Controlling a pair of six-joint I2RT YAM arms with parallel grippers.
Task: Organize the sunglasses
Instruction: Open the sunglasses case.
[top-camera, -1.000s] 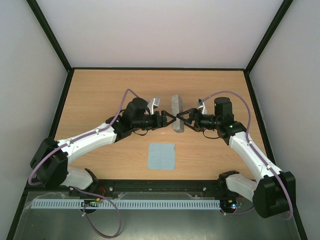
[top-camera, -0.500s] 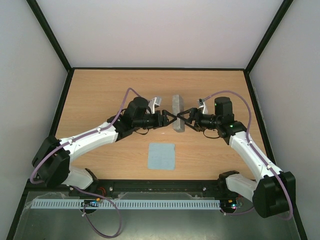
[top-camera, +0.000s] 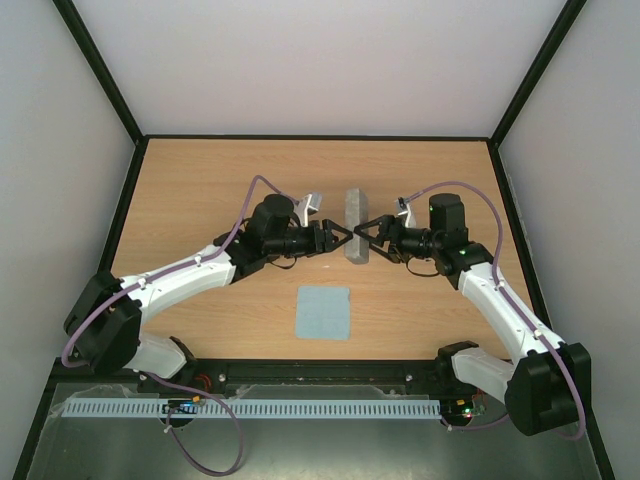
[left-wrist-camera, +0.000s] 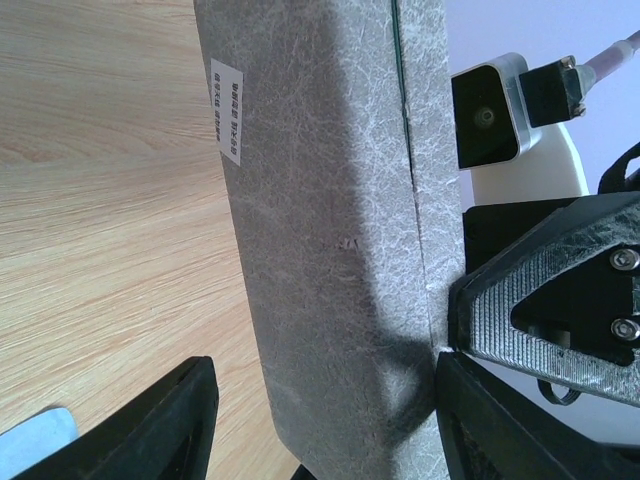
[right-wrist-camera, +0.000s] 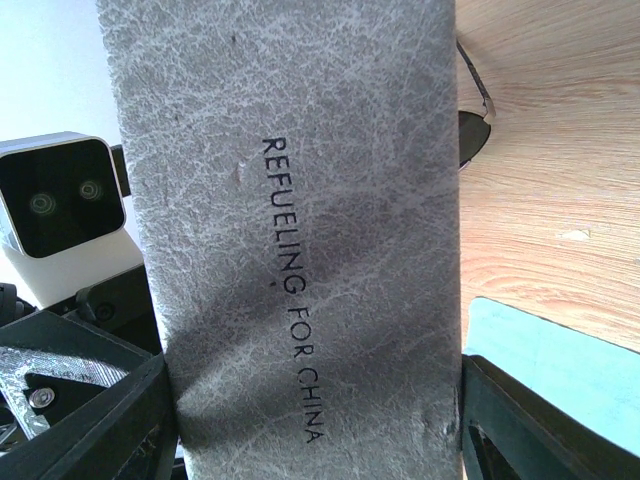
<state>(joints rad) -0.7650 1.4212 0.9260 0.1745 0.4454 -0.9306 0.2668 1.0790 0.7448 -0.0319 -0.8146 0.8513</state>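
Both arms are in on the grey textured rectangular case (top-camera: 352, 210), which stands on its long edge in the middle of the light wooden table (top-camera: 200, 180). It's closed, with the seam running just under its top edge. The left gripper (top-camera: 340, 237) sits on 1 flank of the case and the right gripper (top-camera: 367, 236) on the other, nose to nose across its near end.

The left jaws are spread wide. 1 finger (left-wrist-camera: 185, 420) is down by the table-side edge with a sliver of daylight between it and the case, so nothing is squeezed there. The right jaws span the case edge to edge and look clamped on it, with 1 ribbed pad (left-wrist-camera: 545, 295) right on the top edge by the seam.

My read: 1 arm steadies while the other hunts for the lid, because the case has to open first.

And the dark wire-framed sunglasses (right-wrist-camera: 474, 130)? They're on the table just behind the case on the left arm's side, only 1 lens and a bit of wire peeking past its bottom edge. The light blue square cloth (top-camera: 323, 312) lies flat on the near side of the case, well apart.
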